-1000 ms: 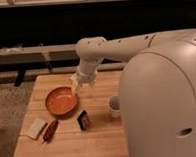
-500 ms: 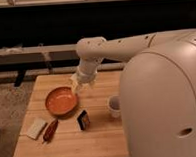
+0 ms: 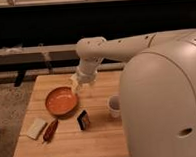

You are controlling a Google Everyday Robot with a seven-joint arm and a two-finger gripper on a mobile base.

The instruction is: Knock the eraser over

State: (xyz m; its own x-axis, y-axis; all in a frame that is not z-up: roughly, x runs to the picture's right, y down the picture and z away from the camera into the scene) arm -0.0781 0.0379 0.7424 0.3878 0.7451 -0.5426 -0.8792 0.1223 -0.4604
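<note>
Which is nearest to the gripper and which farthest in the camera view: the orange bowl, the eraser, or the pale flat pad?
The gripper hangs above the table by the bowl's far right rim.
1. Orange bowl: just below and left of the gripper.
2. Eraser: standing upright nearer the table's front, past the bowl.
3. Pale flat pad: lying at the front left corner.

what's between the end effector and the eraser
The end effector hangs over the far right rim of the bowl. The eraser stands just past its near right edge. Only that edge lies close to the line between them. The cup sits off to the right.
</note>
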